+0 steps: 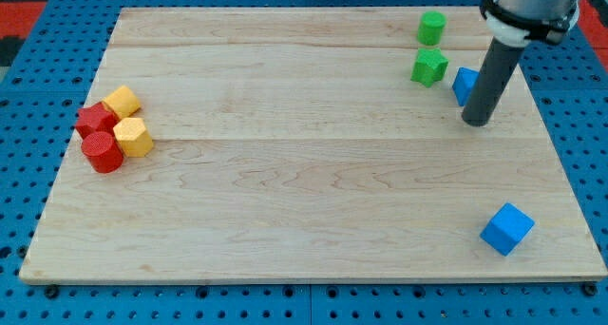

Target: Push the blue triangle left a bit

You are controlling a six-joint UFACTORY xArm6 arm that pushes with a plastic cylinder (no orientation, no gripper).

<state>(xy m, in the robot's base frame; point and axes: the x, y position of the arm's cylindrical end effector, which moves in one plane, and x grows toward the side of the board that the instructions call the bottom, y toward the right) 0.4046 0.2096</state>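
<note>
Camera view: wooden counter (304, 201) whole. Rod hides right part of blue triangle (465, 84) at view's upper right; my tip (477, 123) is just in front of its lower right. No jaws on rod, so nothing grasped. Two blue: triangle, cube (506, 229). Two green: cylinder (431, 27), star-like block (429, 66). Two red (101, 151) (95, 119), two yellow (133, 137) (123, 101), clustered at left.

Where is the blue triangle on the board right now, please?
The blue triangle sits near the view's top right, just right of the green star-shaped block, partly hidden behind my rod, with my tip just below it.
</note>
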